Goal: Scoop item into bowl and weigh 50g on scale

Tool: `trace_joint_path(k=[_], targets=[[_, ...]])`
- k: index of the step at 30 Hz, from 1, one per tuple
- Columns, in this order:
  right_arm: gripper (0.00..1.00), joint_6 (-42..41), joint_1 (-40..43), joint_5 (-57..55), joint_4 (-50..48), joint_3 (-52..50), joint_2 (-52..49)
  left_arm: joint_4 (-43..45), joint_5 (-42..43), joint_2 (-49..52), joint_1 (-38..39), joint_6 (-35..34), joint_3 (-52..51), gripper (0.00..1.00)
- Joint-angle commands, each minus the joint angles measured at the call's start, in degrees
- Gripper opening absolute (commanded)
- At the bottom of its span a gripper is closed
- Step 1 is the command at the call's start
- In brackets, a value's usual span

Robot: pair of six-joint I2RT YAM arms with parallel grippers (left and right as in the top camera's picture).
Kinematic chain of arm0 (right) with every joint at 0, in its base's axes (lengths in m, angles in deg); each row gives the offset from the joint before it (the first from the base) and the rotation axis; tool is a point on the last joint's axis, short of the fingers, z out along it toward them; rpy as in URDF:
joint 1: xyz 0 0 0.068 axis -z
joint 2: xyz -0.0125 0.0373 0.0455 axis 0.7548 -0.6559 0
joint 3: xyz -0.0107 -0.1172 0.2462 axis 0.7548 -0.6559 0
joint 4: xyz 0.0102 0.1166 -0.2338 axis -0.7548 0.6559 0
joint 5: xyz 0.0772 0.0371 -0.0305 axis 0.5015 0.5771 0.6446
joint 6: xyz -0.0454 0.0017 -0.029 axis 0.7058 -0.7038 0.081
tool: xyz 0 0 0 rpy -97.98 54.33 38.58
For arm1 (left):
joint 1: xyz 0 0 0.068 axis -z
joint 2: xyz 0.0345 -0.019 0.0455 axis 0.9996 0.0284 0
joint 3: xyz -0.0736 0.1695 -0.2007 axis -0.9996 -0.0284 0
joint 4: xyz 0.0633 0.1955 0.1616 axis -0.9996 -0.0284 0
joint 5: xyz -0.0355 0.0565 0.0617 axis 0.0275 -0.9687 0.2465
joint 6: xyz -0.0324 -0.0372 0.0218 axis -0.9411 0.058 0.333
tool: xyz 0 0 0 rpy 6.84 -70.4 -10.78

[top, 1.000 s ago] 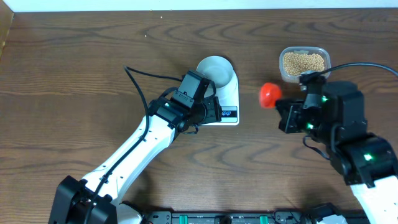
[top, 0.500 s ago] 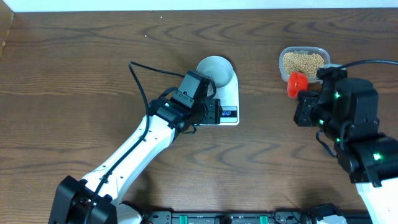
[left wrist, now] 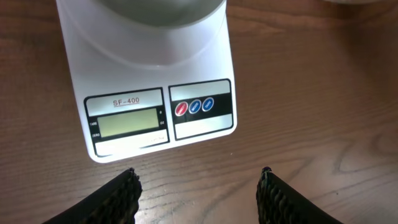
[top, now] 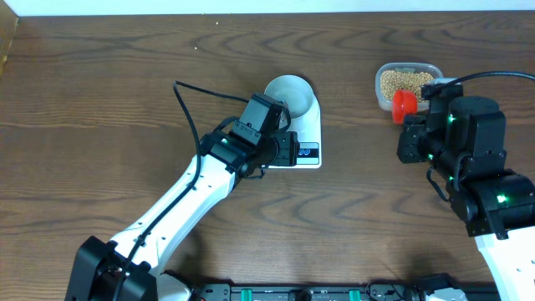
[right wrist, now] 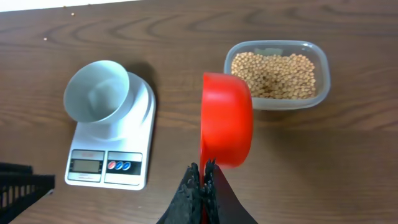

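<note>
The tan beans (top: pixel 408 82) fill a clear tub at the back right, also in the right wrist view (right wrist: pixel 273 74). The pale bowl (top: pixel 288 94) stands on the white scale (top: pixel 307 134) and looks empty in the right wrist view (right wrist: pixel 97 91). My right gripper (right wrist: pixel 202 171) is shut on the handle of a red scoop (right wrist: pixel 227 118), held on its side just in front of the tub (top: pixel 404 104). My left gripper (left wrist: pixel 198 186) is open and empty, well above the scale's display end (left wrist: pixel 155 118).
The clear tub (top: pixel 380 84) stands near the table's back edge. The left arm (top: pixel 192 201) stretches from the front left up to the scale. Bare wooden table lies between the scale and the tub.
My right gripper has carried the red scoop to the right and back, from between the scale and the tub to the tub's front edge. The left arm has not moved.
</note>
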Motion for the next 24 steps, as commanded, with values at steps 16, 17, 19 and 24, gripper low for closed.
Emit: trace_joint_path(k=[16, 17, 19, 24], targets=[[0.01, 0.5, 0.8, -1.5, -4.1, 1.2, -5.9, 3.8, -0.4, 9.2, 0.5, -2.8, 0.5, 0.08], [0.01, 0.1, 1.3, -1.5, -4.0, 1.2, -6.0, 3.9, -0.4, 11.0, 0.7, -3.6, 0.5, 0.08], [0.01, -0.1, 1.7, -1.5, -3.9, 1.2, -6.0, 4.3, -0.4, 12.4, 1.1, -3.5, 0.5, 0.08], [0.01, -0.3, 1.8, -1.5, -3.8, 1.2, -6.0, 6.9, -2.6, 14.3, 2.7, -3.5, 0.5, 0.08]])
